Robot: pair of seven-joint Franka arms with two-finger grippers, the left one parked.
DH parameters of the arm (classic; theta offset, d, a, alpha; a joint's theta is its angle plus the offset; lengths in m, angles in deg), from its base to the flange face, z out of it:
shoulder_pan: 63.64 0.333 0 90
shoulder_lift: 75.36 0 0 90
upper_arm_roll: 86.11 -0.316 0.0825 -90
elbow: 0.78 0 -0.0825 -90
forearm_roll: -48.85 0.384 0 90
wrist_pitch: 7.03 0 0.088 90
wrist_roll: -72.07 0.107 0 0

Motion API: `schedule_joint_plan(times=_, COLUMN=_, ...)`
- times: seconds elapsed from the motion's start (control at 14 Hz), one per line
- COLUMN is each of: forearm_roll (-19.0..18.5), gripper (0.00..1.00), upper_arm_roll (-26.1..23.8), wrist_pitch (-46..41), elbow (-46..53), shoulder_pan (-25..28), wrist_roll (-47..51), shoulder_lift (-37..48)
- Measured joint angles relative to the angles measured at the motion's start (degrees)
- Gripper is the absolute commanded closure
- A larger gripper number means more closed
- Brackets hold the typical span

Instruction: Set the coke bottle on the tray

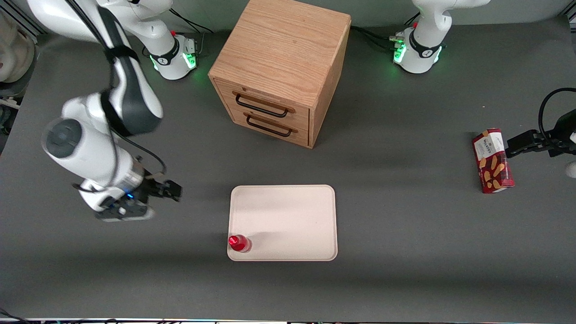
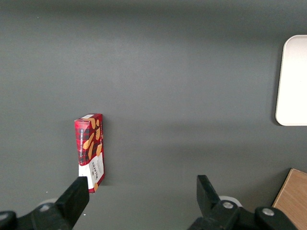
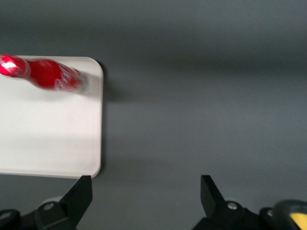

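Note:
The coke bottle (image 1: pixel 238 243) (image 3: pixel 50 74), small and all red, stands upright on the tray (image 1: pixel 288 216) (image 3: pixel 48 134). It is in the tray's corner nearest the front camera, toward the working arm's end. The tray is flat, pale cream-pink and rectangular. My gripper (image 1: pixel 128 211) (image 3: pixel 146 184) hovers over bare table beside the tray, toward the working arm's end of the table. It is apart from the bottle and a little farther from the front camera. Its fingers are open with nothing between them.
A wooden two-drawer cabinet (image 1: pixel 281 67) stands farther from the front camera than the tray. A red biscuit box (image 1: pixel 492 160) (image 2: pixel 90 143) lies toward the parked arm's end of the table. The tray's edge (image 2: pixel 293 81) also shows in the left wrist view.

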Motion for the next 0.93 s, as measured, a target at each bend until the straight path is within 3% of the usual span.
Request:
schedule_joint_plan(times=0.29, forearm_roll=0.01, gripper=0.0, upper_arm_roll=7.35, wrist_pitch=-10.7, elbow=-12.91, shoulder_pan=-0.09, wrist_roll=-0.88, shoulder_lift=17.06)
schedule_joint_plan(times=0.5, forearm_roll=-4.26, gripper=0.0, upper_arm_roll=9.38, wrist_pitch=-17.51, elbow=-13.54, shoulder_pan=-0.1, wrist_roll=-1.11, shoulder_lift=24.62)
schedule_joint_plan(times=0.93, forearm_roll=-5.57, gripper=0.0, upper_arm_roll=9.58, wrist_pitch=-21.92, elbow=-6.31, shoulder_pan=-0.04, wrist_roll=-2.23, shoulder_lift=24.96)
